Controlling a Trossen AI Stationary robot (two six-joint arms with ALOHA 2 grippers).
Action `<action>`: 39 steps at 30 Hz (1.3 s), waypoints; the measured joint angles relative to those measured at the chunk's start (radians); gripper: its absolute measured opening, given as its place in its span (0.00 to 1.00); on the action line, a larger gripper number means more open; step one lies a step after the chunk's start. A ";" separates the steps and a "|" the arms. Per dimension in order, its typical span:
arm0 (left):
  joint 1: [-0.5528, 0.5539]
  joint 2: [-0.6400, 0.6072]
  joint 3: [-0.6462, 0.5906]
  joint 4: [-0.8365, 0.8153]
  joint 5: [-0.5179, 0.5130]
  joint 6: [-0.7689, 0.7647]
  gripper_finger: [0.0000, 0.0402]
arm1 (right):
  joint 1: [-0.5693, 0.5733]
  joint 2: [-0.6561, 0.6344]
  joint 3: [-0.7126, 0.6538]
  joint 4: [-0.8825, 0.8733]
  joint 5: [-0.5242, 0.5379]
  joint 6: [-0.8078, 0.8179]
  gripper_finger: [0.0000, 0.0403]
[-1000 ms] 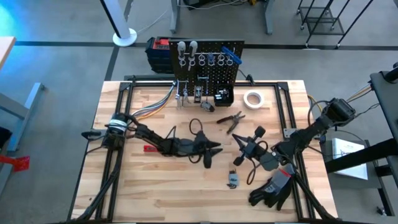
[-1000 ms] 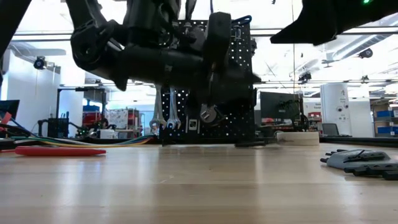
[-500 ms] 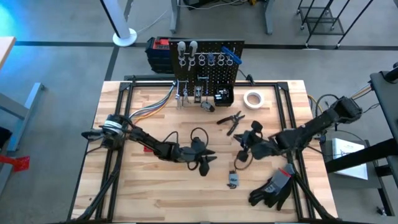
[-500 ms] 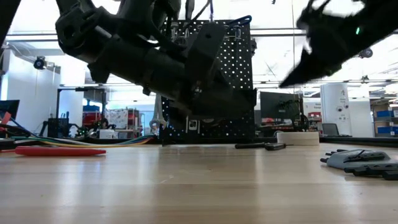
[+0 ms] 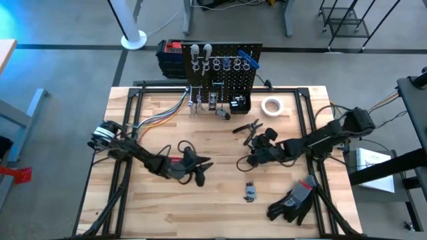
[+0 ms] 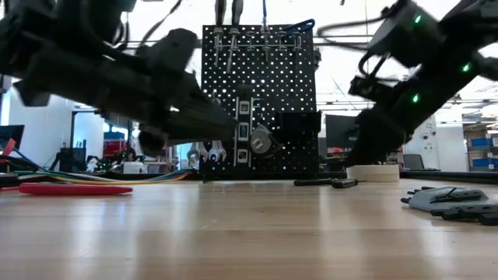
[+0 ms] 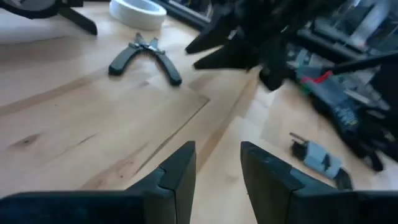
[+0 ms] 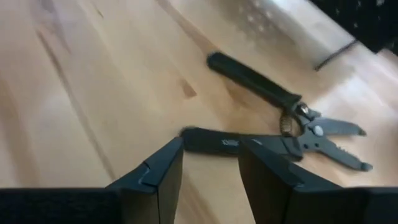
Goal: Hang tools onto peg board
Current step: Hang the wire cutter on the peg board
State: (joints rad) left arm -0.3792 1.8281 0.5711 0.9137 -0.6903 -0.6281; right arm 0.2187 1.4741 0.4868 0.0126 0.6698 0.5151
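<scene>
The black peg board (image 5: 223,67) stands upright at the table's far edge, with tools on its hooks and silver wrenches (image 5: 193,105) hanging at its lower left. Black pliers (image 5: 248,129) lie flat on the table in front of it. My right gripper (image 8: 208,171) hovers open just short of the pliers' handle ends (image 8: 193,135), touching nothing. My left gripper (image 5: 202,170) is open and empty over the table's middle, beside a red-handled tool (image 5: 175,160) that its arm partly hides. A small grey tool (image 5: 250,191) lies toward the near edge.
A white tape roll (image 5: 270,105) sits right of the peg board. Black gloves (image 5: 293,200) lie at the near right. Coloured cables (image 5: 163,117) run across the far left of the table. A red-and-black box (image 5: 170,53) stands behind the board.
My left gripper has drawn back toward the table's left edge, staying low over the wood. My right gripper has come down and tipped its fingers downward, moving toward the far edge and the pliers. No tool has moved.
</scene>
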 joint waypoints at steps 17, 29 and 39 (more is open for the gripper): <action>-0.030 0.054 0.019 -0.035 -0.031 0.032 0.29 | -0.148 0.210 0.003 0.292 -0.236 -0.124 0.29; -0.028 0.109 0.025 -0.042 -0.033 0.039 0.29 | -0.129 0.141 0.004 0.150 -0.492 0.047 0.21; -0.030 0.106 0.017 -0.040 -0.032 0.018 0.29 | 0.032 -0.033 0.032 0.098 -0.694 0.141 0.16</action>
State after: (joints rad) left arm -0.4091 1.9337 0.5885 0.8738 -0.7227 -0.6098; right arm 0.2507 1.4407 0.5185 0.1103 -0.0241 0.6563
